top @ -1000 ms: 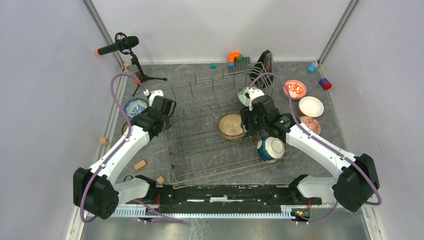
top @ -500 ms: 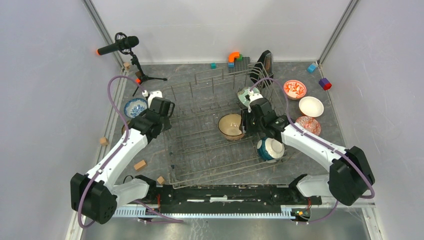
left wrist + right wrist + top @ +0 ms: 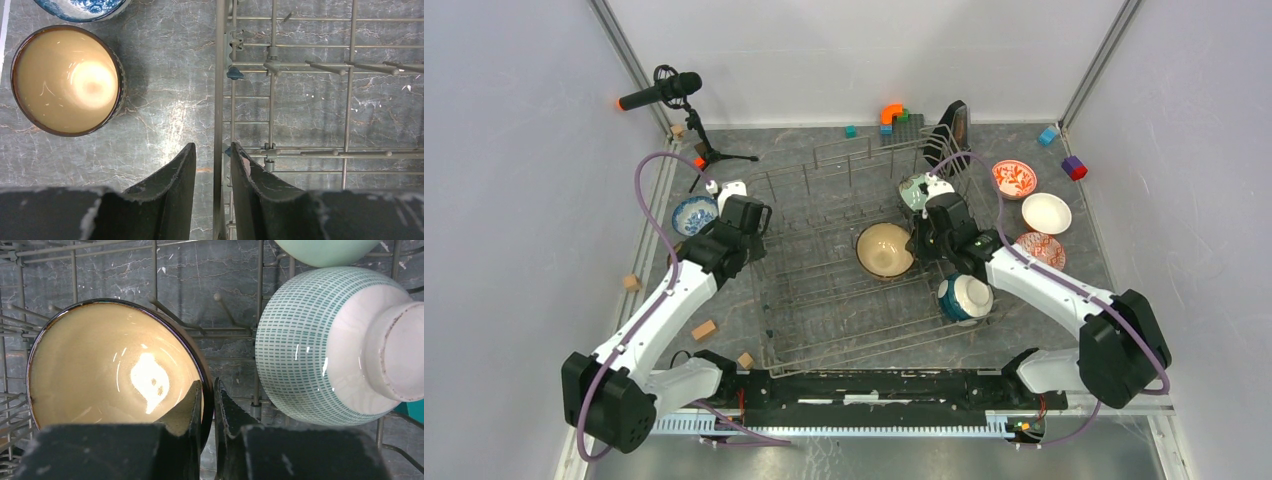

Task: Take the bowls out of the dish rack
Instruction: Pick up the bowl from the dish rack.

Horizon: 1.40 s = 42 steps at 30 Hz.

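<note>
Right claw [image 3: 207, 385]: you had it pinched on the tan bowl [image 3: 110, 370]'s rim, lower centre.
Left claw [image 3: 212, 147]: yours stood narrowly parted astride the dish rack [image 3: 218, 75]'s side wire.

Tan bowl [image 3: 115, 370] tilts in the wire dish rack [image 3: 155, 265], rim pinched by the right end effector [image 3: 207, 390]; striped bowl [image 3: 310, 340] just to its right.

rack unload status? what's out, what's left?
Done: five on the table: blue-white bowl and loose tan bowl at left; red floral bowl, white bowl, red-lattice bowl at right. In hand: right gripper pinches the rim of the racked tan bowl inside the dish rack. To do: striped bowl, mint green bowl, teal bowl, in the rack. The left gripper is open, straddling its side wire.
</note>
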### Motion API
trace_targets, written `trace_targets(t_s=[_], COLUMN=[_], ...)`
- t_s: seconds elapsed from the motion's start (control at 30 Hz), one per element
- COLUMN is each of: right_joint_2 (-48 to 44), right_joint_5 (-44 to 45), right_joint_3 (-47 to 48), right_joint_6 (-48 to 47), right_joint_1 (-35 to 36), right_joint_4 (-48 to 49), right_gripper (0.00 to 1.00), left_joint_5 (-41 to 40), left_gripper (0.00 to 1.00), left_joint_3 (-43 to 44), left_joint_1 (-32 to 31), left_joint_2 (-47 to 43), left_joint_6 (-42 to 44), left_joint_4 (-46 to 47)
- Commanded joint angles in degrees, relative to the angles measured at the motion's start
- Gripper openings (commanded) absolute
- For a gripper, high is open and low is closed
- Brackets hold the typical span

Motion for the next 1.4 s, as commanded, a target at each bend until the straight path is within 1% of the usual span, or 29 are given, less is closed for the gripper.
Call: trace_targets(t_s=[0.0,0.07,0.13,0.23,0.37,0.4,0.43,0.53,0.67,0.77,0.83,0.9,1.03,1.17,1.23,1.37], right_joint_2=[-3.2,-4.6,-6.1,-8.8,-12.3,-13.2,-13.8,-14.8,-14.3,-14.3,-14.6,-14.8,-15.0,-14.8,-15.3,-16.7], right_joint_5=[-2.3,-2.1,-2.5,-2.3,-1.1,0.3,2.2,8.0,15.8,19.4,20.3,20.3,20.1,19.7,19.7,18.9], right_joint_3=[3.9,4.8,6.0,7.8,10.3,11.1,11.6,13.1,13.9,12.2,10.6,8.7,5.7,4.7,4.0,3.2], right_joint_6=[-1.6,-2.5,-3.6,-6.7,-13.2,-14.6,-16.2,-20.0,-23.2,-24.7,-24.8,-25.0,-24.7,-24.5,-24.2,-22.9], right_joint_1=[0.4,0.5,0.6,1.1,4.7,6.6,8.4,14.6,20.7,23.5,24.1,24.2,24.2,24.2,24.3,24.3], right_joint_4=[-1.9,-2.5,-2.9,-3.6,-3.7,-3.6,-3.8,-3.9,-4.4,-2.9,-1.0,1.1,4.9,5.4,5.6,5.9], right_gripper=[0.00,0.00,0.00,0.00,0.00,0.00,0.00,0.00,0.00,0.00,0.00,0.00,0.00,0.00,0.00,0.00], left_joint_5=[-1.2,-2.5,-3.6,-5.1,-5.7,-5.9,-5.8,-0.1,9.9,17.2,19.1,18.4,13.7,10.9,8.3,5.6], left_gripper=[0.40,0.43,0.47,0.62,0.82,0.92,0.99,1.00,1.00,1.00,1.00,1.00,1.00,1.00,0.98,0.88], left_joint_3=[0.0,0.2,0.4,0.5,1.5,1.8,2.1,3.7,5.4,6.3,7.2,7.3,6.0,8.3,10.0,12.3], left_joint_1=[-0.3,-0.3,-0.3,-0.3,-0.2,-0.3,-0.3,-0.3,-0.4,-1.3,-4.0,-8.2,-18.1,-27.3,-30.8,-33.2], left_joint_2=[-1.8,-2.1,-2.6,-4.0,-7.4,-8.7,-9.9,-13.6,-18.4,-20.0,-19.3,-18.5,-16.8,-12.6,-10.5,-5.8], left_joint_6=[-2.1,-2.0,-1.9,-1.8,-0.6,-1.0,-1.4,-0.8,1.0,2.8,4.5,6.0,7.7,9.7,9.9,9.6], left_joint_4=[1.3,1.2,1.0,1.2,2.3,2.6,3.2,5.3,8.0,9.2,8.3,7.7,9.4,9.4,8.2,5.9])
